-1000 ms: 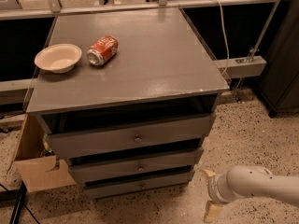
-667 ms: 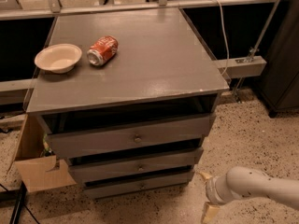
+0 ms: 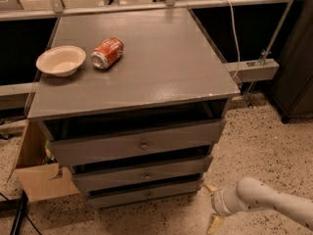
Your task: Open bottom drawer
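The grey cabinet [image 3: 146, 77] has three drawers. The bottom drawer [image 3: 122, 197] is the lowest and slimmest, with a small round knob [image 3: 149, 195] at its centre and a thin dark gap above its front. The middle drawer [image 3: 117, 175] and the tall top drawer [image 3: 107, 147] also stand slightly ajar. My gripper [image 3: 210, 207] is low at the bottom right, just right of the bottom drawer's right end, near the floor. Its two yellowish fingers [image 3: 211, 187] are spread apart with nothing between them. It touches nothing.
A white bowl [image 3: 60, 60] and a red soda can [image 3: 107, 53] lying on its side sit on the cabinet top. A cardboard box [image 3: 41, 180] stands at the cabinet's left. A dark cabinet [image 3: 298, 58] stands at the far right. The floor [image 3: 259, 141] is speckled.
My arm has moved down, bringing the gripper nearer the cabinet's lower right corner. The drawers, bowl and can have not moved.
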Controlling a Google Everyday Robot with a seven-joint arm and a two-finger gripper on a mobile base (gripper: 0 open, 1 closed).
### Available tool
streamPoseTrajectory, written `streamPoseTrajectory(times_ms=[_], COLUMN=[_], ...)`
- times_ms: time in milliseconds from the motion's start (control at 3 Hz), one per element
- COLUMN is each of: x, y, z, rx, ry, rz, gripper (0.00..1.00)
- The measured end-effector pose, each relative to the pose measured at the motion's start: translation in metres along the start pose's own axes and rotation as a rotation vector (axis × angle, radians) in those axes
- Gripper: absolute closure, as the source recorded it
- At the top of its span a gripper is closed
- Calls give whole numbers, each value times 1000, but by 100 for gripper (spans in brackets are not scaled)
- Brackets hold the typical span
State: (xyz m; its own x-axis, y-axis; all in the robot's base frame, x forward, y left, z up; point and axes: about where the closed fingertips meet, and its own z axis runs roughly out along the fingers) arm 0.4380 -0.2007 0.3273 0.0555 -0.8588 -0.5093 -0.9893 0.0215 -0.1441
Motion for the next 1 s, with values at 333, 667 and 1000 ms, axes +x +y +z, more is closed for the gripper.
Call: streamPoseTrajectory(times_ms=[333,667,1000], x=[23,23,37], y=[-2,-2,-5], z=[42,42,59], rx=[-29,-29,-20], ry=[-14,-14,-50], rz=[44,44,46], gripper=[0,0,0])
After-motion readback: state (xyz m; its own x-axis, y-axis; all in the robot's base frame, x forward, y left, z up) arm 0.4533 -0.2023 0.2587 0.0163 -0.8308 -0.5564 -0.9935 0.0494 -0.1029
